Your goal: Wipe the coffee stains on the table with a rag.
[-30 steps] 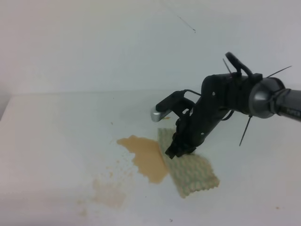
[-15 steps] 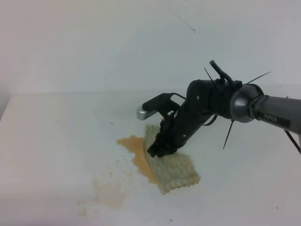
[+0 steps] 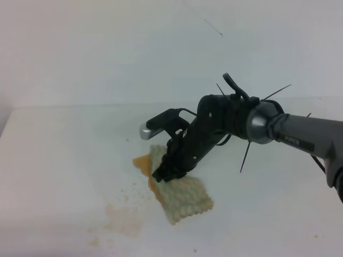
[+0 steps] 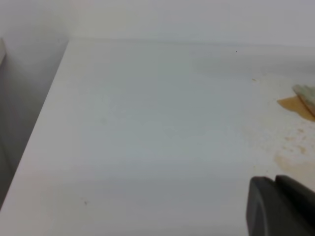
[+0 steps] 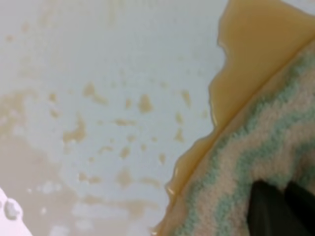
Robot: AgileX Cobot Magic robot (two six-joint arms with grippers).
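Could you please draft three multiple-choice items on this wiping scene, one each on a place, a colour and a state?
1. Where does the rag lie?
A. Over part of the brown puddle
B. At the table's far left edge
C. Off the table

2. What colour are the rag's stripes?
A. Red
B. Pale green
C. Black

3. How does the right hand stand?
A. Raised, wide open
B. Shut, down on the rag
C. Out of view

Answers: 1 A, the puddle shows only past the rag's edge; 2 B, the right wrist view shows green zigzags; 3 B, its tips press the cloth.
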